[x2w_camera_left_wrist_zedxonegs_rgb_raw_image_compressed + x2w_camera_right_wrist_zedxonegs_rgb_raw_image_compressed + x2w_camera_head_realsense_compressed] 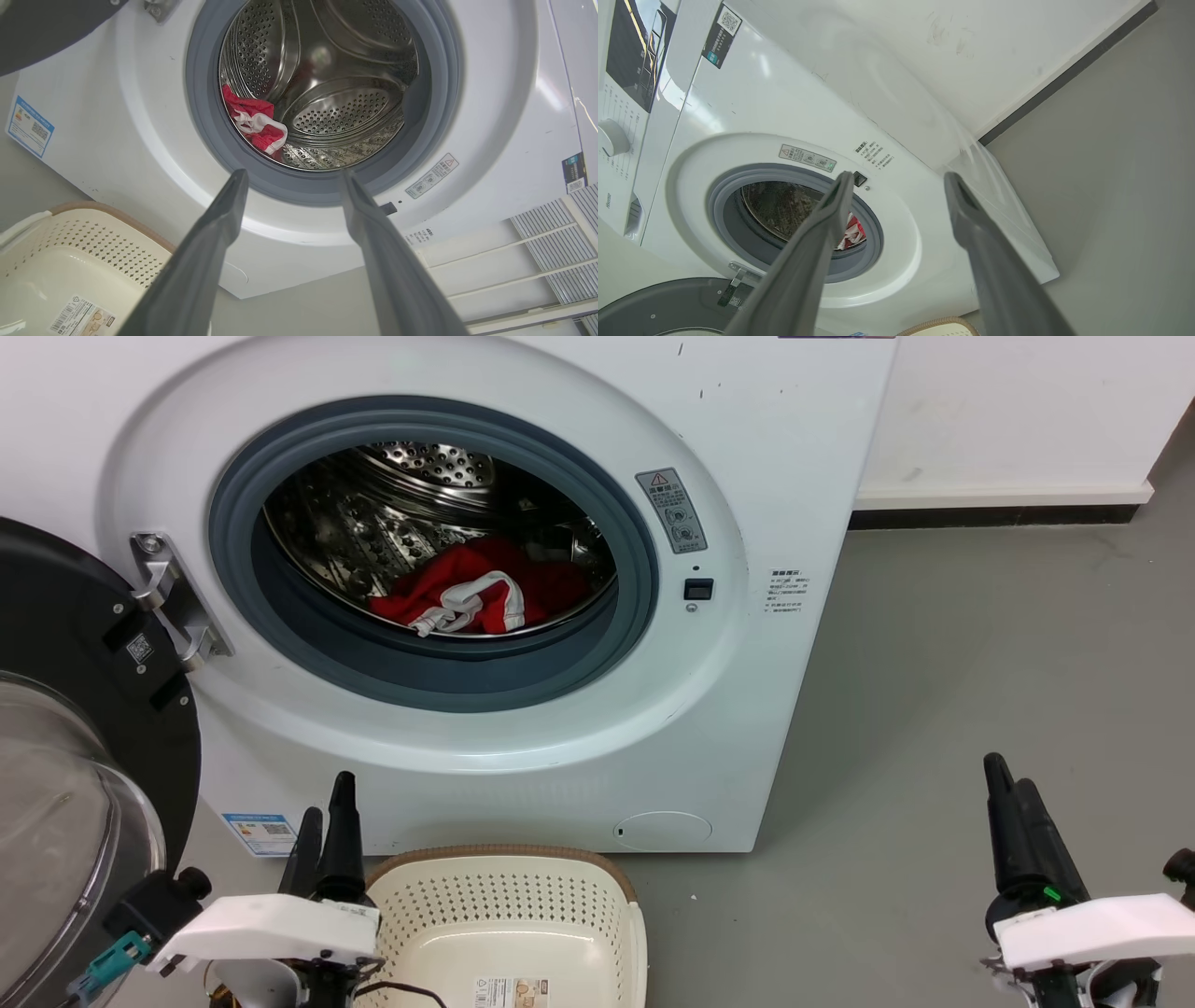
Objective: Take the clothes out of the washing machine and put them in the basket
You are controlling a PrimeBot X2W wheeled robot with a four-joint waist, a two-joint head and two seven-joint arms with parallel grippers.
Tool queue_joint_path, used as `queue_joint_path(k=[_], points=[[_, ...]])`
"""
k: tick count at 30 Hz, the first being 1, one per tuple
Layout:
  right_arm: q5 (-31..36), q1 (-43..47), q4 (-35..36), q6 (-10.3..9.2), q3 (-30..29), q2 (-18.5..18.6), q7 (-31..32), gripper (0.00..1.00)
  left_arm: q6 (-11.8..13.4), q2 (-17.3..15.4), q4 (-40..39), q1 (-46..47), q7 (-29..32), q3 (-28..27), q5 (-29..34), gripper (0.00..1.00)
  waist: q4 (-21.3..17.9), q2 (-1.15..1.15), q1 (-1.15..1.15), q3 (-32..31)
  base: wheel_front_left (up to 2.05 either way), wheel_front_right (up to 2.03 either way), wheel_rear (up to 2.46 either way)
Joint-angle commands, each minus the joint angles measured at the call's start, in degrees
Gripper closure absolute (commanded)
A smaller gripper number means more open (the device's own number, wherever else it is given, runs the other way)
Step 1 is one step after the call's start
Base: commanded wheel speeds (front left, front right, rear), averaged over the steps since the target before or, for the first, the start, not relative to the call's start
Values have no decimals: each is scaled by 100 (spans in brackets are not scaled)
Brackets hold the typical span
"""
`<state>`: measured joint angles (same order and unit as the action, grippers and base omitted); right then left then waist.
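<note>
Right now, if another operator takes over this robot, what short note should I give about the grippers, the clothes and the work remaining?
Left gripper: open, empty, beside the basket.
Right gripper: open, empty, above the floor right of the washing machine.
Clothes: one red heap inside the drum; door open.
Done: nothing yet; the basket's visible part holds no clothes.
Left: reach in, take the clothes out, drop them in the basket.

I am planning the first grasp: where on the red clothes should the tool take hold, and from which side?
Probably the bunched white-trimmed fold atop the clothes, approached from the front through the open gasket: it stands proud near the front lip of the drum.
</note>
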<state>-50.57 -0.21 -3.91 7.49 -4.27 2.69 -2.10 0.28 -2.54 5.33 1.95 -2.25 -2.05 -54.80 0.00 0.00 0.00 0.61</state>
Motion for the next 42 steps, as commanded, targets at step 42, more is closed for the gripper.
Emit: queue_joint_path(k=[42], points=[[3295, 520, 755, 0, 345, 29, -772, 0, 533, -202, -778, -398, -760, 535, 3096, 0, -4, 0, 0, -14, 0, 0, 0]])
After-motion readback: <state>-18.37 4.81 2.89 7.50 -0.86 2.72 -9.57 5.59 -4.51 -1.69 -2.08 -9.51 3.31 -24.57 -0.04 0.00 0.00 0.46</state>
